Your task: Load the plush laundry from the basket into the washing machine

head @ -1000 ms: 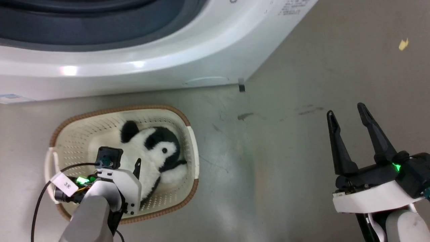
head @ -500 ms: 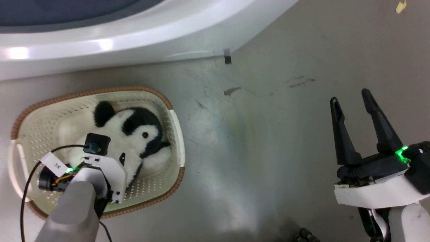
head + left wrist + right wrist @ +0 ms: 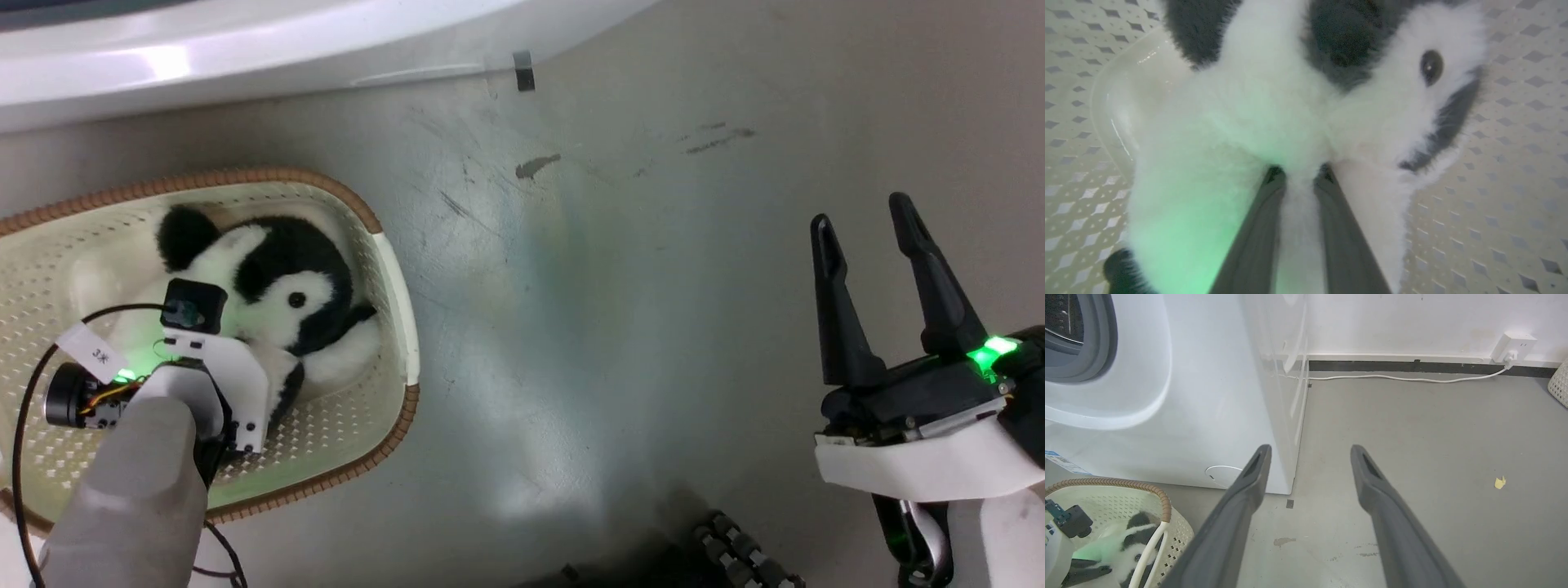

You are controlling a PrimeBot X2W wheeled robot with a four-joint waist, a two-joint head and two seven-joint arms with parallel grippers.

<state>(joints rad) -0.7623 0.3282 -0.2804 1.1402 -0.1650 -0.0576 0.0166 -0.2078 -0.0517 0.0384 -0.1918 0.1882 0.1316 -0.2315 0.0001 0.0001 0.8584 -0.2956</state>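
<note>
The black-and-white plush lies in the cream basket with the brown rim, on the floor at the left. My left gripper reaches down into the basket. In the left wrist view its two fingers stand close together, pinching white fur of the plush's body beside the head. My right gripper hangs open over bare floor at the right, nothing between its fingers. The white washing machine runs along the top edge; its grey door ring and the basket appear in the right wrist view.
Grey floor stretches between basket and right gripper. A white cord runs along the wall to a socket. A yellow scrap lies on the floor, another perforated basket at the far right. Part of my base shows below.
The head camera has tilted, sliding the washer and basket up and left in the picture. My left gripper has sunk lower onto the plush. The right gripper stays open.
</note>
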